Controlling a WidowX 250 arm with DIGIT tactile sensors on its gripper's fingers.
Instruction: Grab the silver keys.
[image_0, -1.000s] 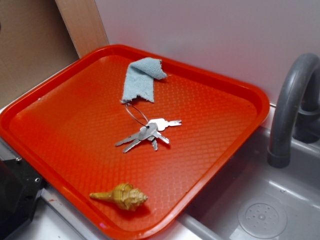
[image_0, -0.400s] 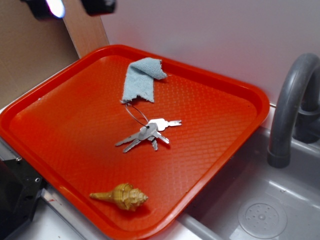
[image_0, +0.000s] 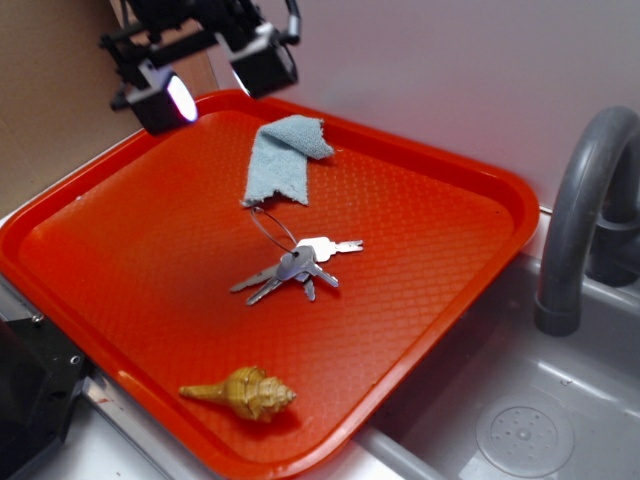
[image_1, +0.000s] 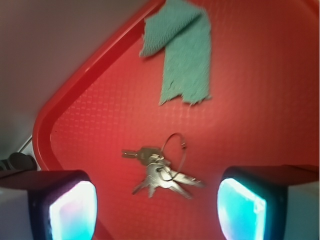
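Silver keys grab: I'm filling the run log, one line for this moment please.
phase: approach | gripper: open, above tray | silver keys: on tray, untouched

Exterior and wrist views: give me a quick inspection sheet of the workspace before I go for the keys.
Surface: red tray, beside a grey sink.
Job's things: silver keys fanned out flat mid-tray, wire ring reaching toward the cloth.
Clutter: blue cloth at the tray's far side; tan seashell near the front rim.
Grippers: gripper open, empty, above the tray, roughly over the keys.
Cables: black loop on the gripper's top.
Surroundings: grey faucet, white wall, wooden board behind.
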